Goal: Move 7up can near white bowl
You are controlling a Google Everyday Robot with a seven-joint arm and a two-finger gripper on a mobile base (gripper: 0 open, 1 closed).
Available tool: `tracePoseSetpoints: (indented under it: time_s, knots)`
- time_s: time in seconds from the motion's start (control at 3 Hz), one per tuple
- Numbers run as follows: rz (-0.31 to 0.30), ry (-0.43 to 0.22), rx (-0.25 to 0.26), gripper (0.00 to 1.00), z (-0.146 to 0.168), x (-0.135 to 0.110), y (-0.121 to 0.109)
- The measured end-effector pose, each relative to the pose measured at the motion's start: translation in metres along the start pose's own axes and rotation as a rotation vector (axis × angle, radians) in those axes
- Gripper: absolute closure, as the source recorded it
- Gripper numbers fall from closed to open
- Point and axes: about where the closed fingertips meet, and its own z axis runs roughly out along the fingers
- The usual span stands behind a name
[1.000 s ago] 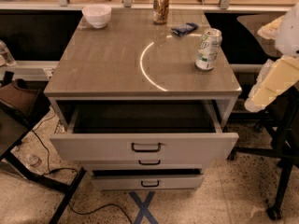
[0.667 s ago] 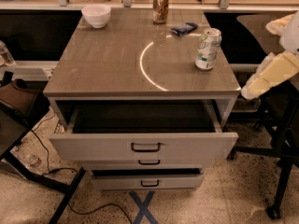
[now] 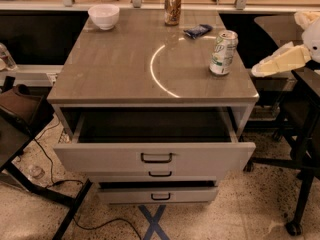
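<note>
One cream tapered gripper [image 3: 260, 70] off the grey table [image 3: 125, 69] edge, spread or pressed together unclear, one slim silver-green 7up can [image 3: 223, 52] upright just left of it, one smooth round white bowl [image 3: 104, 16] far beyond, leftward

I take this for a lab or office workspace: grey drawer cabinet [image 3: 115, 69], speckled floor [image 3: 250, 204], chair caster [image 3: 292, 228] lower right. The gripper [image 3: 265, 68] hangs at the right edge.

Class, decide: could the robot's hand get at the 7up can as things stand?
Probably yes: the hand hangs just right of the 7up can, beyond the table edge, with nothing standing between them.
</note>
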Motion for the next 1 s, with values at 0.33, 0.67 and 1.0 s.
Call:
tracePoseSetpoints:
  time_s: [0.33,0.67,1.0]
  knots:
    - [0.017,-0.023,0.011,0.0,0.007,0.001,-0.006]
    - [0.05,-0.041,-0.015,0.0,0.016,0.0,-0.001]
    - [0.187,-0.168,-0.095,0.0,0.063,0.001,0.009]
